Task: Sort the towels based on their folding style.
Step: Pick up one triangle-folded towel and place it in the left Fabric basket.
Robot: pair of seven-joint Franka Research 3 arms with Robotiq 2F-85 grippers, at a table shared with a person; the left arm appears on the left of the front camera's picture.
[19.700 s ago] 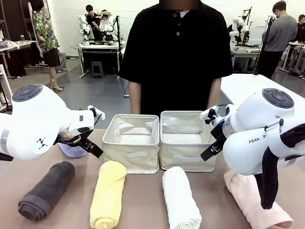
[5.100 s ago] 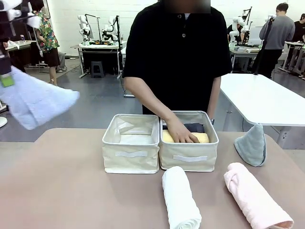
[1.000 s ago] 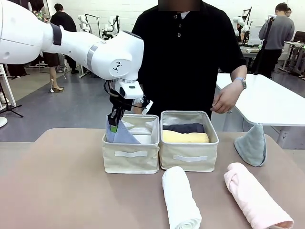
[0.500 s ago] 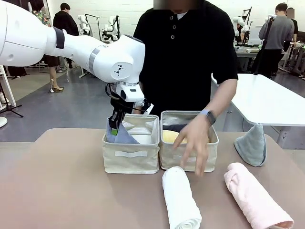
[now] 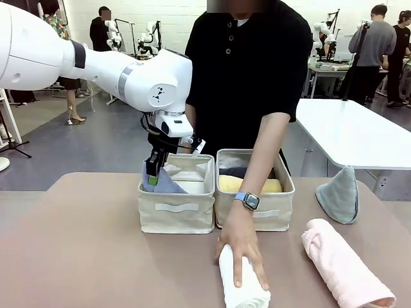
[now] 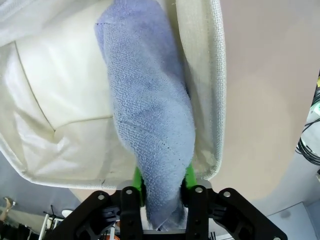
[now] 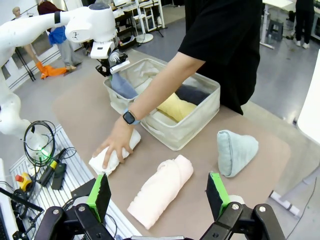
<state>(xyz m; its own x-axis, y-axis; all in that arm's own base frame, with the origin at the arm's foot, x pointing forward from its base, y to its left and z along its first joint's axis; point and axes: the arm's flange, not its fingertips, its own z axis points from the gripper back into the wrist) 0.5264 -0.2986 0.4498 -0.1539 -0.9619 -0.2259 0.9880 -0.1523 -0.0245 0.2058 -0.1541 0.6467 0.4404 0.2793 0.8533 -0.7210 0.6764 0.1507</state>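
Lavender-blue towel [image 6: 150, 110] is hanging into the left basket [image 5: 176, 208], with the left tool [image 6: 161, 180] pinching it between both green pads. Yellow towel [image 5: 270, 185] and dark grey towel [image 5: 236, 172] are lying in the right basket [image 5: 276, 218]. A person's hand [image 5: 241, 247] is pressing on the white towel [image 5: 247, 296] at the near edge of the table [image 5: 83, 256]. The right tool [image 7: 159, 192] is standing wide open and holding nothing. Pink towel [image 5: 343, 260] and grey-green towel [image 5: 338, 196] are lying on the table's right side.

Bright, even indoor light, soft shadows; wrist views bend at the edges.
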